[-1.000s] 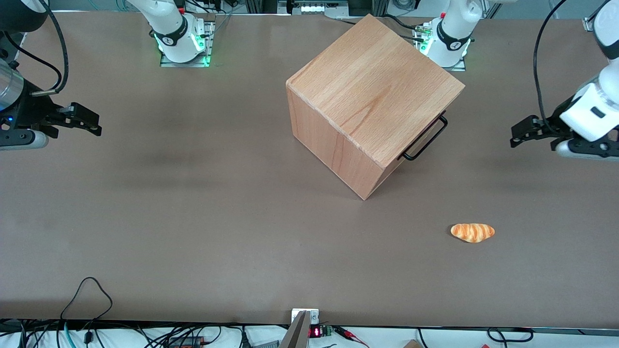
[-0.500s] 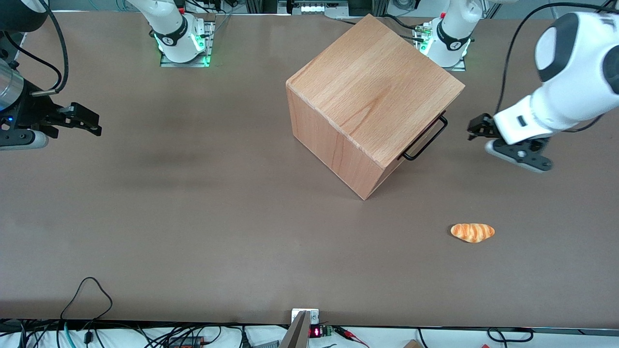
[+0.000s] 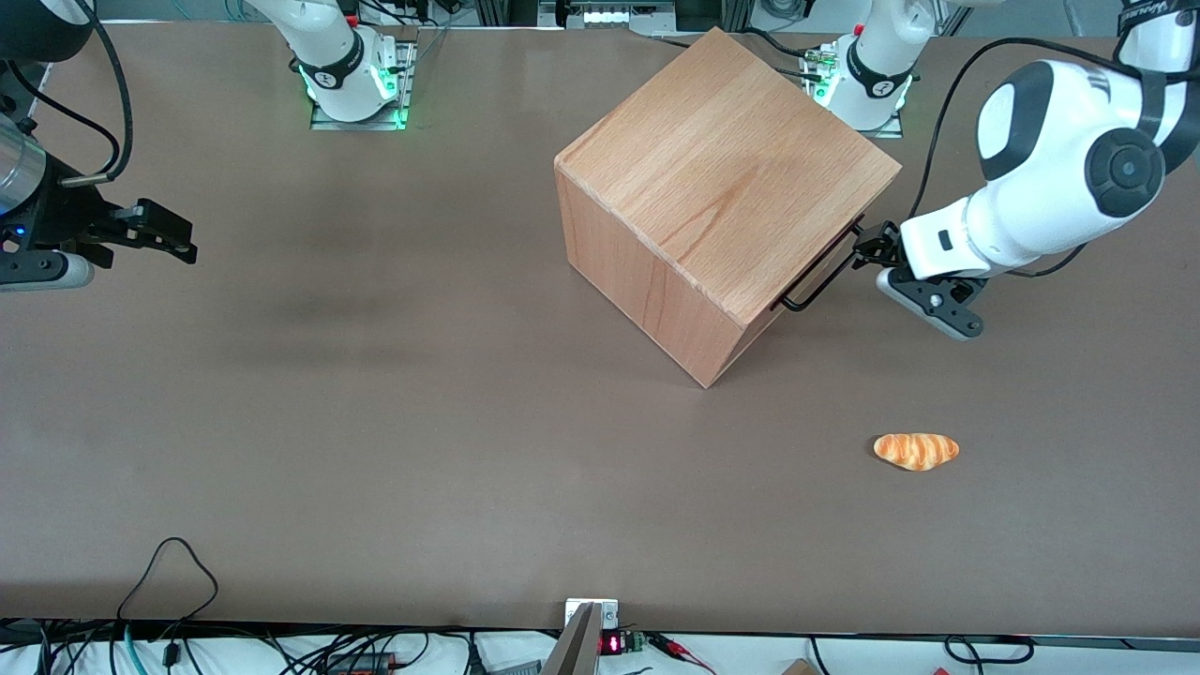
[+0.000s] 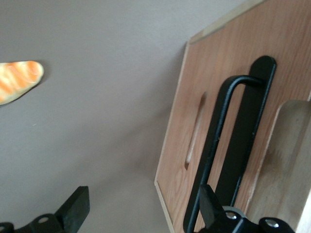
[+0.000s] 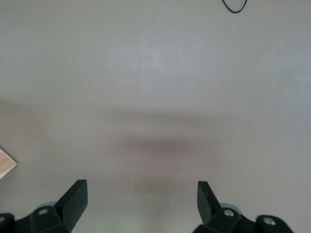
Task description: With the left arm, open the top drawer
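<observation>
One small bread roll (image 3: 916, 451) lies on the brown desk (image 3: 375, 422), nearer the front camera than the pincer and well apart from the wooden cube (image 3: 722, 197); in the wrist view it (image 4: 18, 80) shows clear of the cube's front. Nothing stands between the pincer and the handle. The cube sits turned at an angle near the middle of the desk, and the top drawer (image 4: 286, 165) is shut, its front flush with the cube's face, with a slot cut in the panel beneath it. Its thin black wire handle (image 3: 825, 267) juts from that front. The left arm (image 3: 1050, 187) reaches in from the working arm's end of the desk, its white forearm sloping down toward the cube. The pincer (image 3: 864, 249) is at the handle's end, fingers spread wide. In the wrist view one fingertip (image 4: 208, 201) is just at the handle bar (image 4: 214, 145), while the other fingertip (image 4: 77, 204) hangs over bare desk, so the handle is between them.
</observation>
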### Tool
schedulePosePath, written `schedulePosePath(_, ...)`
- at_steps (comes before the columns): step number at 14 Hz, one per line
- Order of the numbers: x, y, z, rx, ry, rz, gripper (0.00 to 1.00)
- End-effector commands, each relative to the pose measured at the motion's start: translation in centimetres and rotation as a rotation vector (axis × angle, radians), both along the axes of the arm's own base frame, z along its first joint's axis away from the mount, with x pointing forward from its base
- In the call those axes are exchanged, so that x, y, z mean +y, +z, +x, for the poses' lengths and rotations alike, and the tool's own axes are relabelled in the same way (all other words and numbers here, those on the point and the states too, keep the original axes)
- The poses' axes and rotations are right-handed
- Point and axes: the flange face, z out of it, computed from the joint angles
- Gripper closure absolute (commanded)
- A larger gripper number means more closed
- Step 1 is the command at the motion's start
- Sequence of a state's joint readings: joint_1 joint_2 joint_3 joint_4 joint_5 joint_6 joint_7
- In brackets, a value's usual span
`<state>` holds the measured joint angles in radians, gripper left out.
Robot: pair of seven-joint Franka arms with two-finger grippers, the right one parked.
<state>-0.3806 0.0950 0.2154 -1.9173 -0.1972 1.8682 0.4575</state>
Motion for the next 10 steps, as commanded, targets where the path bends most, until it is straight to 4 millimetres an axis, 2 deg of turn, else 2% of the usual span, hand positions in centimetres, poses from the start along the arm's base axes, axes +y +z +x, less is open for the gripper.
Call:
schedulePosePath(1,-1.3,-0.5,-0.3,-0.003,-0.047,-0.026,0.00)
schedulePosePath(5,-2.2,-1.6,-0.6,-0.012,-0.058,-0.025,0.00)
schedulePosePath(10,-2.2,-3.2,-0.3,-0.019,-0.054,-0.020,0.00)
